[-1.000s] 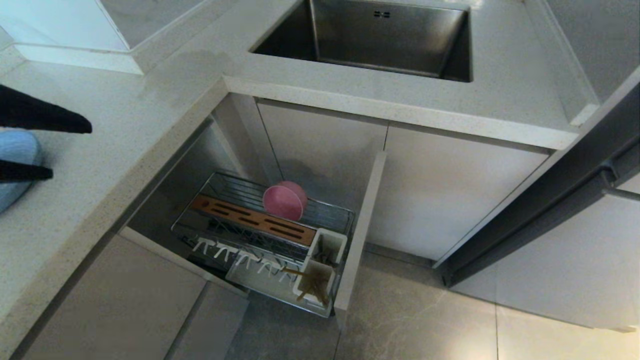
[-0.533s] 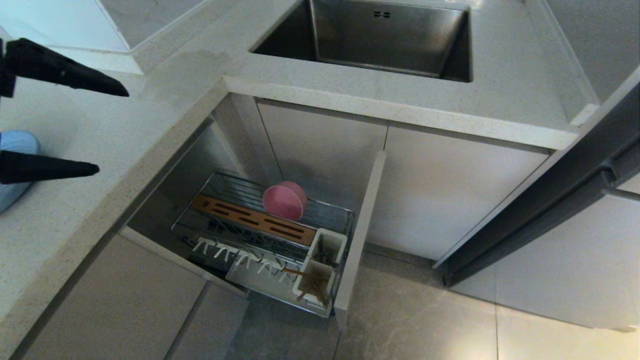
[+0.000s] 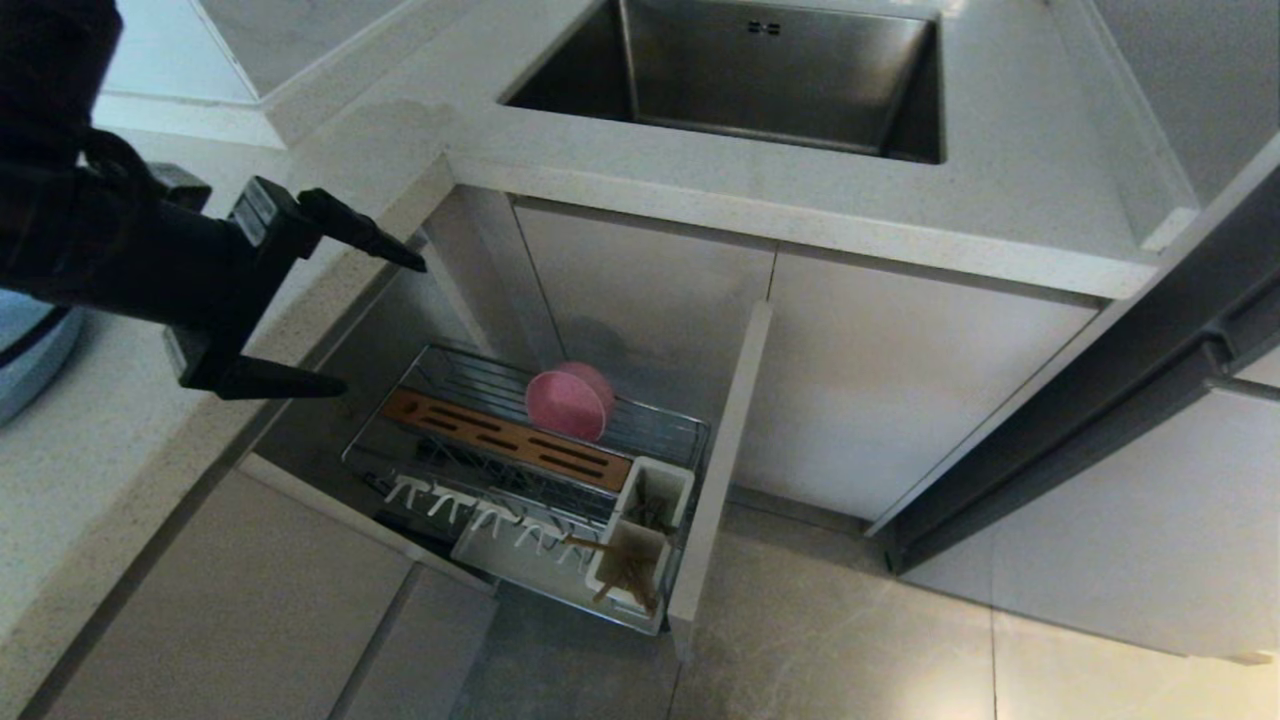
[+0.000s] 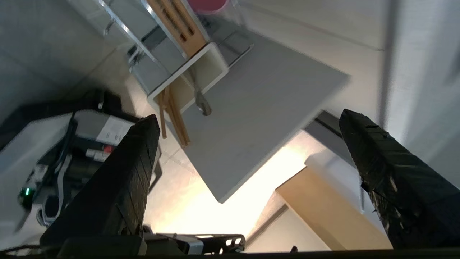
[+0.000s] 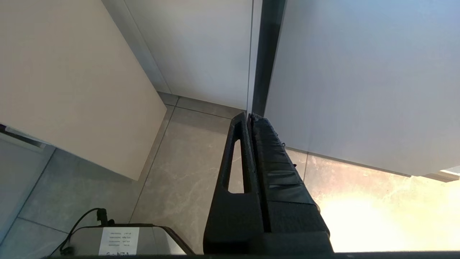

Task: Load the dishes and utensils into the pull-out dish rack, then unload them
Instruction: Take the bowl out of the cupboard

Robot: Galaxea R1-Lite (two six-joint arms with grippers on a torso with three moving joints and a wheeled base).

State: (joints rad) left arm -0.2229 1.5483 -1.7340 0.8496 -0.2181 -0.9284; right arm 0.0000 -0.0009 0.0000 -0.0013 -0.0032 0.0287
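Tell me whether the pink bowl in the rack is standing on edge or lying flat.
On edge. The pink bowl stands upright against the wires at the back of the pull-out dish rack, behind the wooden slotted strip.

I see a pink bowl (image 3: 568, 402) on the chrome wire rack (image 3: 655, 432), beside its brown wooden strip (image 3: 505, 438) with dark slots. The utensil cups (image 3: 640, 535) are white, the chopsticks (image 3: 628, 578) light wood, the spoon (image 4: 199, 96) silver. The bench (image 3: 310, 190) is speckled off-white, the sink (image 3: 760, 75) grey steel, my left pincer (image 3: 375, 320) black, the plate (image 3: 30, 355) pale blue.
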